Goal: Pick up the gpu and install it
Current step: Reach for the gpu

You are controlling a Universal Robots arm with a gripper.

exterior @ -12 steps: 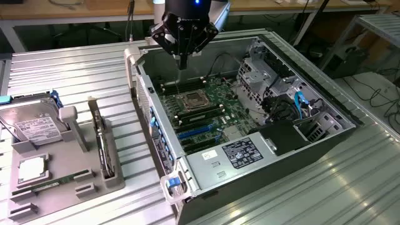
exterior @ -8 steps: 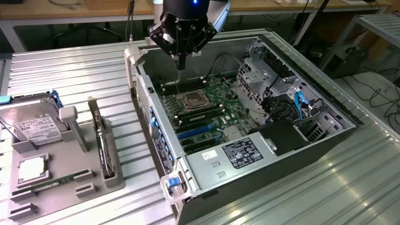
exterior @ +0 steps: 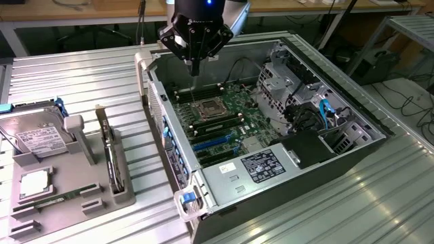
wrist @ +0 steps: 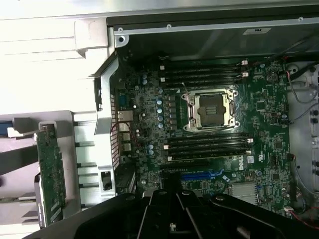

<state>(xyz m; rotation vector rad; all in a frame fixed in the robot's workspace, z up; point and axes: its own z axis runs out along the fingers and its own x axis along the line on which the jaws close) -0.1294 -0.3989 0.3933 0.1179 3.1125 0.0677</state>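
The gpu (exterior: 111,152) is a thin green card standing on its edge in a slot of the grey holder (exterior: 81,168), at the exterior view's left. The wrist view shows the gpu's (wrist: 50,174) green board face with small parts on it. My gripper (exterior: 194,68) hangs above the far end of the open computer case (exterior: 305,152), over the motherboard (exterior: 224,117). Its fingers are shut together with nothing between them. It is well apart from the gpu. In the wrist view the gripper's (wrist: 172,199) dark body covers the near part of the motherboard (wrist: 149,114).
The holder also carries a silver hard drive (exterior: 34,134), a square processor (exterior: 34,184) and a narrow memory stick (exterior: 54,201). On the motherboard are an empty processor socket (wrist: 214,109), black memory slots (wrist: 207,144) and a blue card slot (wrist: 199,175). Case walls (exterior: 159,107) rise around the board.
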